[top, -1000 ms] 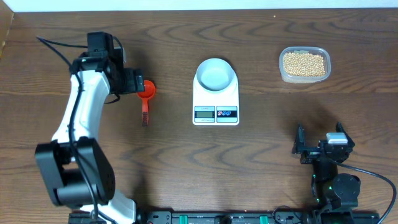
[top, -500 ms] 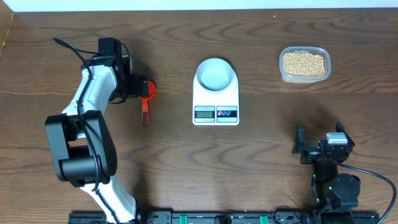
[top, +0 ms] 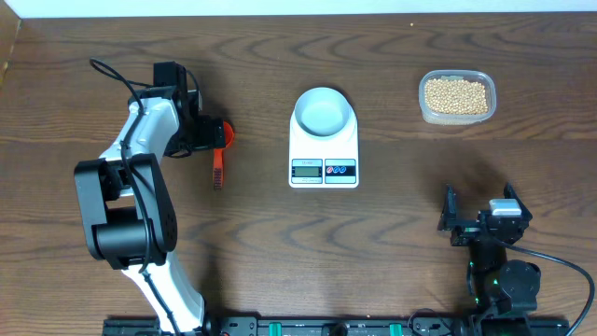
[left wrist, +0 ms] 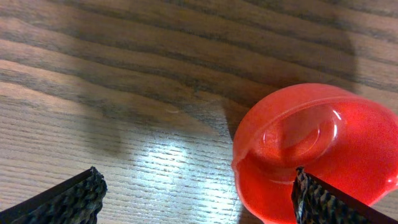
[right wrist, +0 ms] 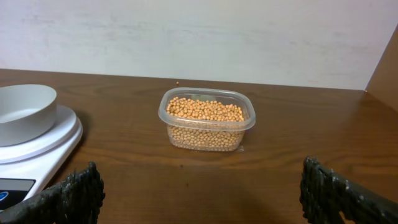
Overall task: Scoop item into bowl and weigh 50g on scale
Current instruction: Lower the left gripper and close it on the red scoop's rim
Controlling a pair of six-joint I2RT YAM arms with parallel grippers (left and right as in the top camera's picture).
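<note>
While the bowl [top: 324, 112] sits empty on the scale [top: 324, 161] and the beans [top: 455, 95] fill the tub [top: 456, 119], no scooping is done; left hand [left wrist: 199, 190] hangs wide over the scoop [left wrist: 305, 143], right hand [right wrist: 199, 186] wide, idle.

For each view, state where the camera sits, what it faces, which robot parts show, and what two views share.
Overhead: above the table, looking down; left arm, right arm show.
Left wrist: close over the red scoop; fingertips at bottom corners.
Right wrist: low, facing the tub of beans; fingertips show.
Shared: scale and bowl, overhead and right wrist.
</note>
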